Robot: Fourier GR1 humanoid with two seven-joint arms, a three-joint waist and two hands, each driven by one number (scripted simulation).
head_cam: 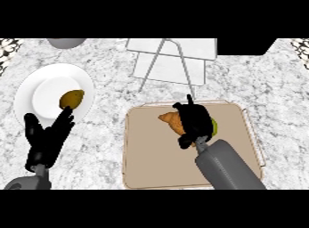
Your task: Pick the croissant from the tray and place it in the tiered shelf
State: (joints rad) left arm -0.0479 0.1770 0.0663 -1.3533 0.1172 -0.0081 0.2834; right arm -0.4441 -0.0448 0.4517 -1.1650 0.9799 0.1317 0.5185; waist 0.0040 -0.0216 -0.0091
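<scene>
Croissant [170, 121] under right hand [196, 122] fingers [185, 141]

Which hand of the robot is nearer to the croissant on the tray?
The right hand: it is over the croissant on the tray, covering part of it. The left hand rests open far to the left, below the white plate.

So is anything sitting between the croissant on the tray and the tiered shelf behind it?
Nothing visible does. The right hand is over the croissant on the tray, and the counter strip up to the tiered shelf shows no object. The plate lies off to the left.
</scene>
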